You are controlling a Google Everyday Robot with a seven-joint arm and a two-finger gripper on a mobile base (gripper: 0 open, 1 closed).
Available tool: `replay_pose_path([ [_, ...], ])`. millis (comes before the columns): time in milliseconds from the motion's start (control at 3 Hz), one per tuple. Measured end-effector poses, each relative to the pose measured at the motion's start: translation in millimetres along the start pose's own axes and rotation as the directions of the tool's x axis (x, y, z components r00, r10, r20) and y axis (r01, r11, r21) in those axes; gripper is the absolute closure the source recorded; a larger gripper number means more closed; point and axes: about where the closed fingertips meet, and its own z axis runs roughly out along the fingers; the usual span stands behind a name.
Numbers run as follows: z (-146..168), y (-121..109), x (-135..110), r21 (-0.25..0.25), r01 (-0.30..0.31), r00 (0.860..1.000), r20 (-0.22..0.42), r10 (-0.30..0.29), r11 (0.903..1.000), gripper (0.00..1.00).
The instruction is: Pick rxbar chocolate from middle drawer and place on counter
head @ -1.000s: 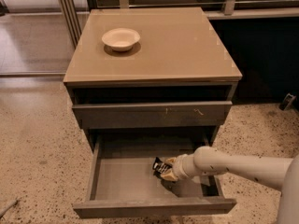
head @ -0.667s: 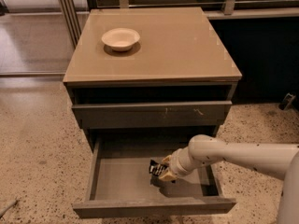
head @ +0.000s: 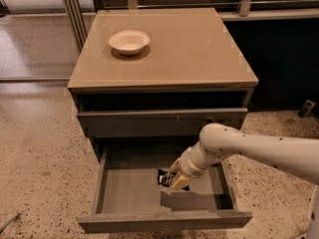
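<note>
Over on the far left, the white bowl point(head: 129, 41) sits on the counter point(head: 199, 49), and the rest of that tan top is bare. That's my drop zone, and nothing of mine is on it yet. Below it, the closed drawer front point(head: 159, 121) stays out of this.

Down on the near side, the middle drawer point(head: 124, 190) is pulled well out. Its left half shows only grey floor, so there's nothing to collect there.

Moving right to the centre of the drawer, the rxbar chocolate point(head: 163, 178) is a dark wrapper with pale lettering. It pokes out to the left of my gripper point(head: 174, 179), which is pinched on its right end. A shadow falls on the drawer floor just below and to the right. From that I judge the bar is already off the floor rather than lying on it, though I'm not certain how high.

Further right, my arm point(head: 259, 151) reaches in from the right side, passing in front of the closed drawer front with the elbow close to it.

Here's the score as I read it. Drawer open, done. Bar gripped, done. Left to do: raise the bar out past the drawer's walls, clear that overhanging front and the counter edge, carry it up over the tan top, set it down away from the bowl, and let go.
</note>
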Motion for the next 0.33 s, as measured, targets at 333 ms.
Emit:
replay_pose_path([
  [333, 0.0, 0.0, 0.0, 0.000, 0.000, 1.000, 0.000, 0.000, 1.0000, 1.00],
])
